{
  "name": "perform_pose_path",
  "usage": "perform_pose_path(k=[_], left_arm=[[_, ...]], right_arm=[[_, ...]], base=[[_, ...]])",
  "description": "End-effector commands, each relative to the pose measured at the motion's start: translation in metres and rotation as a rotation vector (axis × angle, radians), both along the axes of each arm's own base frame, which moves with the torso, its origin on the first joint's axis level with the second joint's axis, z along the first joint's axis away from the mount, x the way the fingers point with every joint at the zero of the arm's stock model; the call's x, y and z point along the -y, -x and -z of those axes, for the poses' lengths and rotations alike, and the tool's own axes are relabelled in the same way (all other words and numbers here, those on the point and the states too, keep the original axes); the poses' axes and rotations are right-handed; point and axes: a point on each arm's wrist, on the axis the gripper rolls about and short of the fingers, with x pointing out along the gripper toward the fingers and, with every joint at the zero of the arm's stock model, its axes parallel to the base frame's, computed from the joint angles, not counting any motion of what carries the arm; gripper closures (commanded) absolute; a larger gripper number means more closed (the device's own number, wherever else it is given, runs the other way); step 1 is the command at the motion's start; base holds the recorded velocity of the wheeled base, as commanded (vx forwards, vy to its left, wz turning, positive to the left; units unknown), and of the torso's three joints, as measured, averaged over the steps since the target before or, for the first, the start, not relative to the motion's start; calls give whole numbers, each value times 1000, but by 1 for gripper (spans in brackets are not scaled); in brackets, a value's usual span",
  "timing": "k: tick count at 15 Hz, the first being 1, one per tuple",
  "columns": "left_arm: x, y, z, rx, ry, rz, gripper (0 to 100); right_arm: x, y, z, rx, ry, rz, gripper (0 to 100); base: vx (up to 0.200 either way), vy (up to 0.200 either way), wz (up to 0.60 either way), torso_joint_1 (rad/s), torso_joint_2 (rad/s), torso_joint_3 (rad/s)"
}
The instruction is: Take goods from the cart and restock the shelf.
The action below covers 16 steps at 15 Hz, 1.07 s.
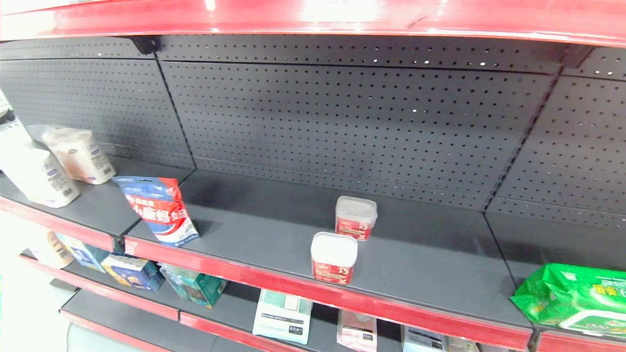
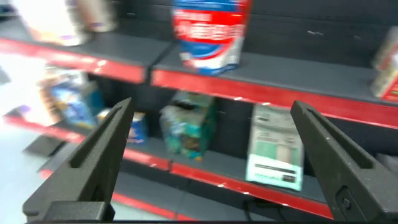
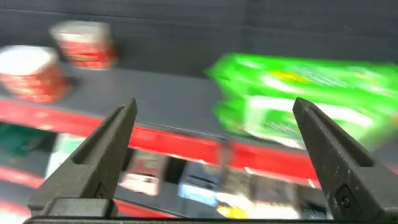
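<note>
The dark shelf board [image 1: 420, 264] with a red front edge holds two red tubs with white lids, one near the edge [image 1: 334, 257] and one behind it [image 1: 355, 217]. A blue and red pouch [image 1: 157, 209] stands at the board's left end. A green pack [image 1: 574, 295] lies on the board to the right. My left gripper [image 2: 211, 155] is open and holds nothing, facing the pouch [image 2: 208, 34] and the lower shelves. My right gripper [image 3: 214, 155] is open with nothing in it, in front of the green pack [image 3: 305, 99] and the two tubs [image 3: 28, 71].
Two pale bags [image 1: 41, 176] [image 1: 80, 154] stand on the shelf section at the far left. Lower shelves carry boxes and packs, among them a teal box [image 1: 193, 286] and a white and green pack [image 1: 283, 318]. A black pegboard [image 1: 352, 117] backs the shelf, under a red shelf edge above.
</note>
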Motion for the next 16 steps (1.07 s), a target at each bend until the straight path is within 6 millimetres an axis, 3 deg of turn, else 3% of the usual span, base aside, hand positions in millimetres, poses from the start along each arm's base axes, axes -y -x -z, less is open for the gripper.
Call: perform_pose_path(k=[1, 7, 16], left_arm=[[0, 0, 0, 0, 0, 1, 0], [0, 0, 0, 0, 0, 1, 0], [0, -5, -5, -69, -25, 20, 0]], right_arm=[[0, 0, 0, -2, 1, -1, 0], [0, 0, 0, -2, 3, -5, 0], [0, 0, 0, -2, 1, -5, 0]], base=[[0, 0, -600, 2, 2, -2], [0, 0, -600, -2, 2, 5], [0, 0, 0, 0, 0, 0]])
